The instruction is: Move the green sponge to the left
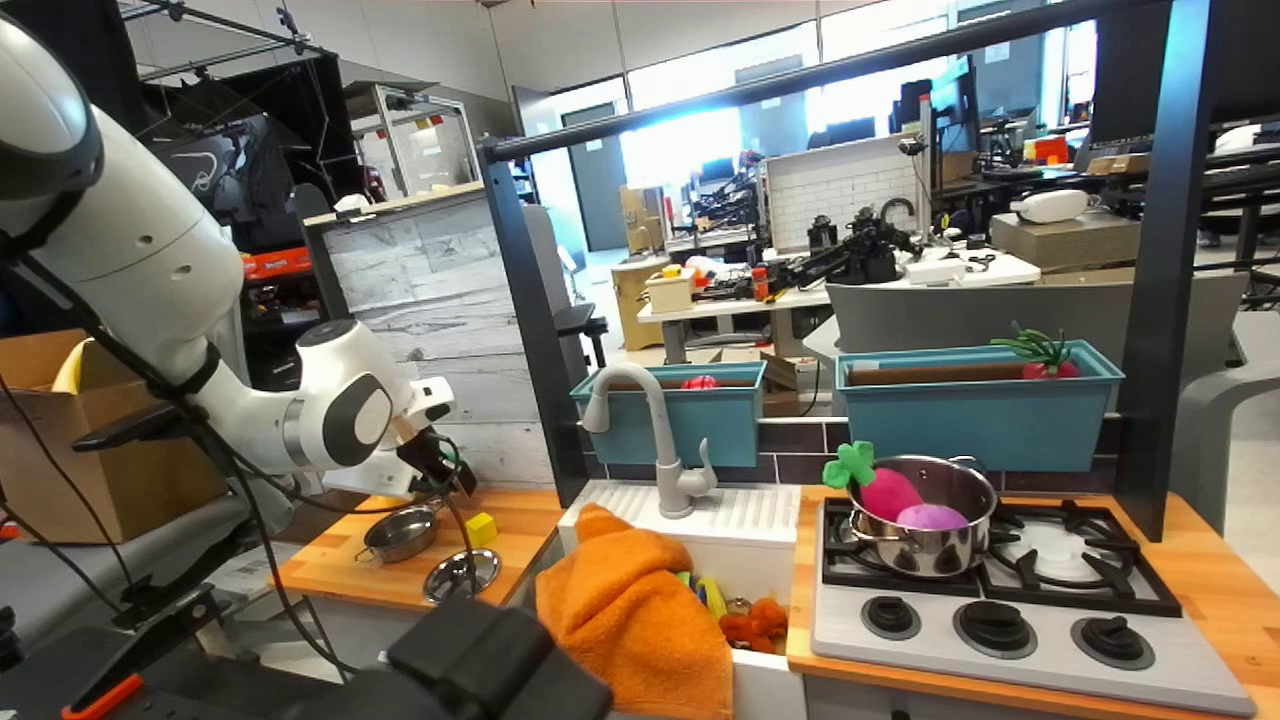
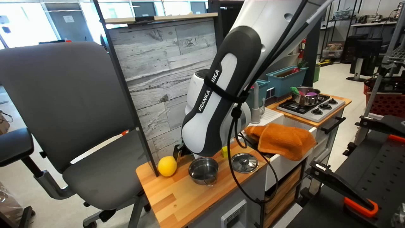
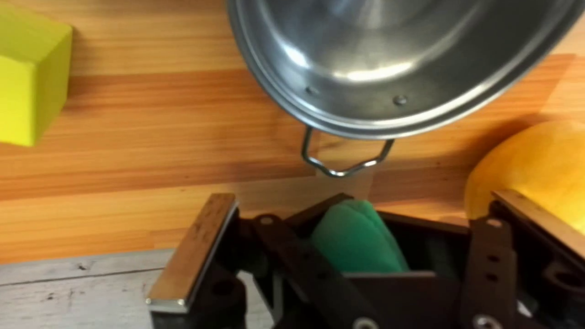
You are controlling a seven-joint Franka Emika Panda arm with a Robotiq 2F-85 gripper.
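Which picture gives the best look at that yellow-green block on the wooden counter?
The wrist view: the block looks largest there, with three faces showing, though the picture's edge cuts it off. In both exterior views it is a small yellowish shape on the counter.

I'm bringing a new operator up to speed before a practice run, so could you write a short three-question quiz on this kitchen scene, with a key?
1. Multiple choice: in both exterior views, what hangs over the front edge of the sink?
a) the metal lid
b) the orange cloth
c) the purple item

2. True or false: in the wrist view, the pincer stands open and apart from the yellow-green block.

3. Fill in the blank: in the wrist view, the metal pot sits between the yellow-green block and the ____.

Key: 1. b; 2. true; 3. round yellow item.
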